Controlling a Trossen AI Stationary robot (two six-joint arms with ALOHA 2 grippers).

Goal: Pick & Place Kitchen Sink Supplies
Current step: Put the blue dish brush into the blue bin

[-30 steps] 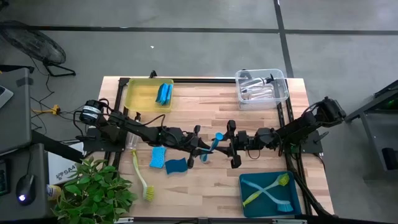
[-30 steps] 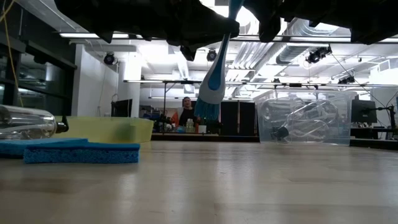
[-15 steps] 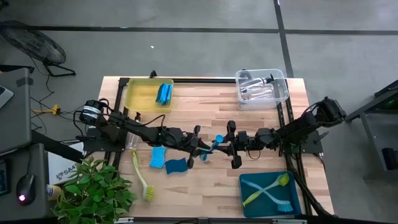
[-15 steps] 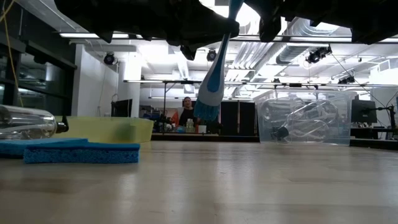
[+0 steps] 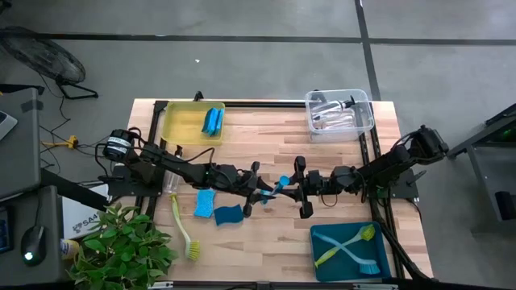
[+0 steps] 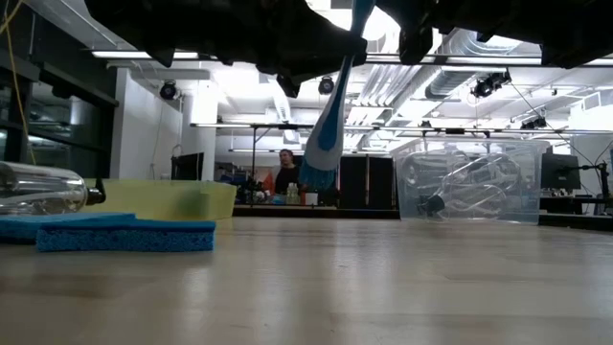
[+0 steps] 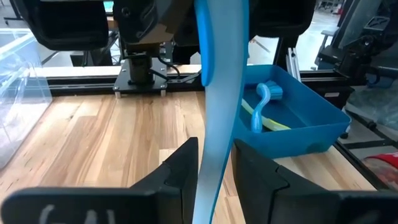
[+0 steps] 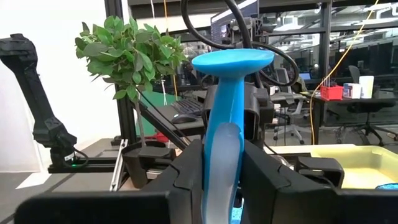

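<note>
A blue dish brush [image 5: 278, 187] hangs in the air over the middle of the table between my two grippers. In the low view its bristle head [image 6: 319, 168] points down and its handle slants up. My left gripper [image 5: 260, 194] reaches in from the left and my right gripper [image 5: 301, 192] from the right; both are shut on the brush. Two blue sponges [image 5: 205, 203] [image 5: 229, 214], a yellow-green brush [image 5: 184, 229] and a clear bottle [image 5: 171, 183] lie flat on the table at the left. My left gripper pinches the brush's blue handle [image 7: 216, 155] between its two fingers [image 7: 181, 167], which lie across it. The brush is lifted clear of the table and tilted. My right gripper pinches the handle [image 8: 221, 162] between its two fingers [image 8: 261, 168], coming level from the table's right. One broad blue end [image 8: 233, 59] of the brush stands up beyond the fingers.
A yellow bin [image 5: 179, 127] holding a sponge [image 5: 213, 120] sits at the far left, and a clear bin [image 5: 367, 121] with bottles at the far right. A teal bin [image 5: 322, 258] with brushes is at the near right. A leafy plant [image 5: 121, 250] stands off the near left corner.
Both arms have stayed almost still. The brush has tipped slightly, its hanging head swinging a little toward the table's left.
</note>
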